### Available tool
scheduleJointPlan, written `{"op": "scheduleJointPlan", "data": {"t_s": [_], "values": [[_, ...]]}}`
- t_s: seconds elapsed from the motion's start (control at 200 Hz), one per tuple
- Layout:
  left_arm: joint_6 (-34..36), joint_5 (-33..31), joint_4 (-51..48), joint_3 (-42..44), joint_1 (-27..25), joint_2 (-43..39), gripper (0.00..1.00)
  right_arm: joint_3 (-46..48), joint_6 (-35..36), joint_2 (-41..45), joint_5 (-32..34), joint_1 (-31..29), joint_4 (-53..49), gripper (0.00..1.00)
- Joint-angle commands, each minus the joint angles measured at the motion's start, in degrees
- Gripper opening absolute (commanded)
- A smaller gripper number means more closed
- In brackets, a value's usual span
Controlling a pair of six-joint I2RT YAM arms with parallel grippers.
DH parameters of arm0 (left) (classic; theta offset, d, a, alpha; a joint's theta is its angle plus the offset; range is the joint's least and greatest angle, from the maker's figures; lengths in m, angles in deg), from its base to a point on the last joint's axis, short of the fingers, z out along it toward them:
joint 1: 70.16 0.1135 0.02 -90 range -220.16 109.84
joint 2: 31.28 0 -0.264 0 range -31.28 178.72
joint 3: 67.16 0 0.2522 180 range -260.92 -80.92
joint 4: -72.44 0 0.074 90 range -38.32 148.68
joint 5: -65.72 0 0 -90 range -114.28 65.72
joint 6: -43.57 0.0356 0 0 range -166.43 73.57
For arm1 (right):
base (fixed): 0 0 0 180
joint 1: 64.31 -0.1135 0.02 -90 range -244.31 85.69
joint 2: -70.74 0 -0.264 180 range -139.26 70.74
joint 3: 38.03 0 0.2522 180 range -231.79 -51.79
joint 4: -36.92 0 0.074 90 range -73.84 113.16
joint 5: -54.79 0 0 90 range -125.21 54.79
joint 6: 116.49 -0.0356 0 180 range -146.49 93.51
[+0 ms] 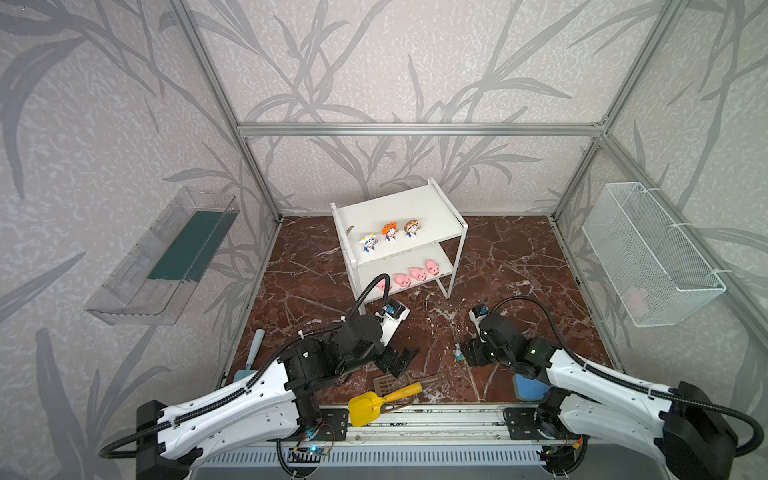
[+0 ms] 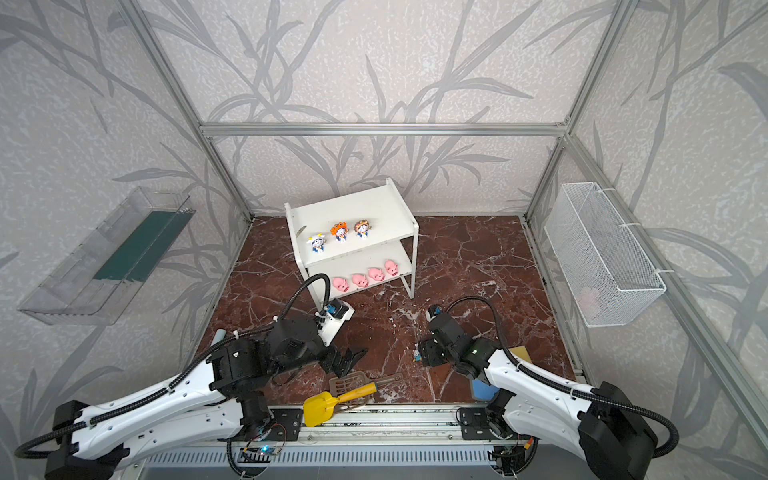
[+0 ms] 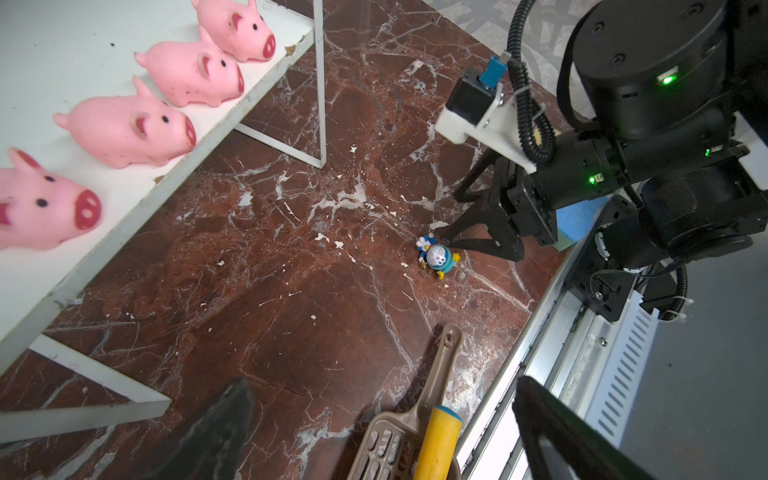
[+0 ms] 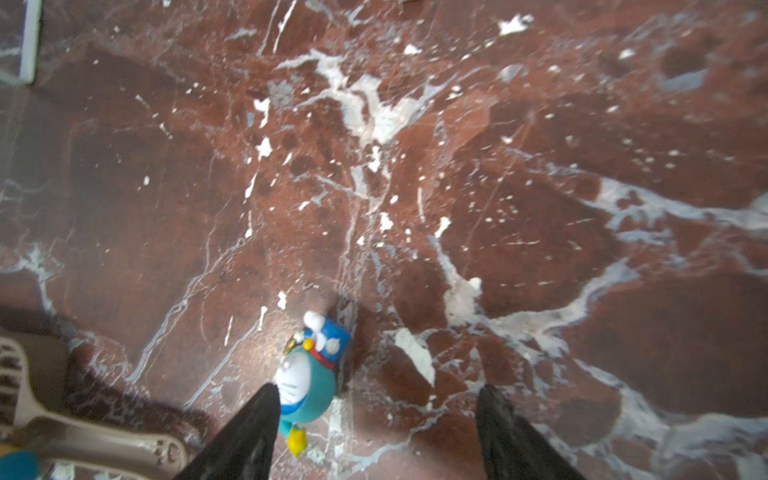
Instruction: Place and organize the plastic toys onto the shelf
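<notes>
Top views are both showing the shelf [image 1: 419, 199] carrying 3 figurines [image 1: 390, 232] on its upper board and 4 pigs [image 2: 365, 277] on its lower board, so 7 of the 8 are sitting placed. Left wrist view is showing the teal figurine [image 3: 436, 257] lying on the table [image 3: 291, 270], 1 remaining, with the left gripper [image 3: 382, 382] hanging wide open and empty. Right wrist view is showing the right gripper [image 4: 378, 399] standing open, 1 finger [image 4: 249, 436] just beside that figurine, nothing gripped.

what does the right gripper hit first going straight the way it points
Likely the teal figurine, lying on the marble tabletop just ahead of the open right gripper, off to one side; depth is unclear.
</notes>
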Motion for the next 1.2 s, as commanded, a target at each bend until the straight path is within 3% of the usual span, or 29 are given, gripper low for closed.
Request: {"op": "scheduleJointPlan", "data": {"t_s": [0.0, 0.12, 0.305, 0.7, 0.925, 1.195], "values": [[0.64, -0.83, 0.96, 0.70, -0.24, -0.38, 0.99, -1.67, 2.97, -2.07, -7.14, 0.28, 1.99, 0.75], [0.63, -0.94, 1.06, 0.69, -0.25, -0.58, 0.99, -2.00, 2.63, -5.03, -7.30, 0.30, 1.08, 0.75], [0.73, -0.92, 0.98, 0.70, -0.32, -0.81, 0.99, -6.11, 0.39, -9.21, 0.00, 0.28, -7.19, 0.75], [1.09, -1.01, 1.14, 0.60, -0.30, -0.82, 0.99, -8.41, -2.65, -12.77, 6.85, 0.31, -10.39, 0.76], [1.17, -0.84, 1.22, 0.65, -0.30, -1.20, 0.99, -11.42, -6.14, -16.73, 15.44, 0.55, -13.30, 0.77], [1.04, -0.83, 1.51, 0.89, -0.34, -1.87, 0.99, -13.21, -6.36, -18.98, 17.20, 1.45, -13.31, 0.78]]}}
